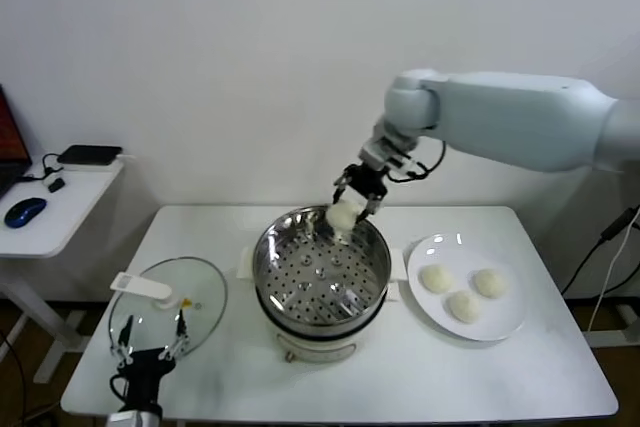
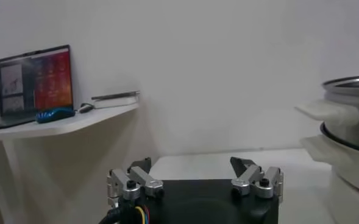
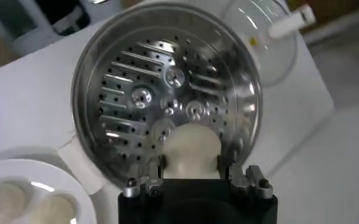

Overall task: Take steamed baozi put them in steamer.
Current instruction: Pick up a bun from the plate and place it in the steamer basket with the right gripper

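Baozi [image 1: 344, 217]: one bun pinched between the right gripper's [image 1: 350, 209] fingers, held over the far rim of the steamer [image 1: 320, 272]; three more lie on the plate [image 1: 505, 322] just right of the steamer.
Right gripper: above the steamer's far edge, fingers closed on the bun's sides.
Left gripper [image 1: 150, 339]: parked near the table's [image 1: 400, 377] front edge, left of the steamer, just in front of the lid [image 1: 205, 297]; fingers spread, holding nothing.
Risk, rim: the bun hangs close to the far rim; released there it could catch the edge and roll outside the steamer.
Risk, grip: soft dough may stick to a finger or dent under the squeeze.
Hidden: in the right wrist view the bun's lower part sits behind the gripper body; the tray beneath the bun is covered; fingertip contact is hard to make out.
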`<action>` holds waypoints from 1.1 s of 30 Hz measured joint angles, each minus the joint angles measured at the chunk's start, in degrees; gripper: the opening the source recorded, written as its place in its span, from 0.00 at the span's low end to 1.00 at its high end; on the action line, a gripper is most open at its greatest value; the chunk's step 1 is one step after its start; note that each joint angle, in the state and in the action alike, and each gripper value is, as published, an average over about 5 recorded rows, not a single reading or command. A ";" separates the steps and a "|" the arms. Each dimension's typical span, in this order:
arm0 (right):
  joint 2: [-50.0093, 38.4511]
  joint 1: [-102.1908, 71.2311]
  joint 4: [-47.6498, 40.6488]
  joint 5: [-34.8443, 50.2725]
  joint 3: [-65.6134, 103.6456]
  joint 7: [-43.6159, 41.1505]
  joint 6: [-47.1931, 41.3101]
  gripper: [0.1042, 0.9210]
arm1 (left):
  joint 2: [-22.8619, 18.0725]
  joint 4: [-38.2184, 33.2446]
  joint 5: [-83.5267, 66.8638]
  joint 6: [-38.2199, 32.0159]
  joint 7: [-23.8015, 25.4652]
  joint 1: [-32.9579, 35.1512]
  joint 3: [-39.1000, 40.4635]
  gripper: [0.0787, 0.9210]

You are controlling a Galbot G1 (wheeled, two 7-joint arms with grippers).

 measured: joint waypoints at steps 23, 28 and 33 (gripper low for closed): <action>17.38 -12.70 -22.33 -13.26 -1.67 -0.24 22.72 0.60 | 0.00 2.00 -0.20 -1.07 -0.38 -1.20 -0.62 0.88; 18.68 -14.42 -24.99 -15.36 -0.67 0.43 23.66 0.66 | 0.00 2.58 -0.16 -1.20 -0.44 -1.53 -0.68 0.88; 19.07 -15.06 -26.52 -16.35 0.17 0.68 23.67 0.82 | 0.00 2.82 -0.18 -1.21 -0.47 -1.72 -0.76 0.88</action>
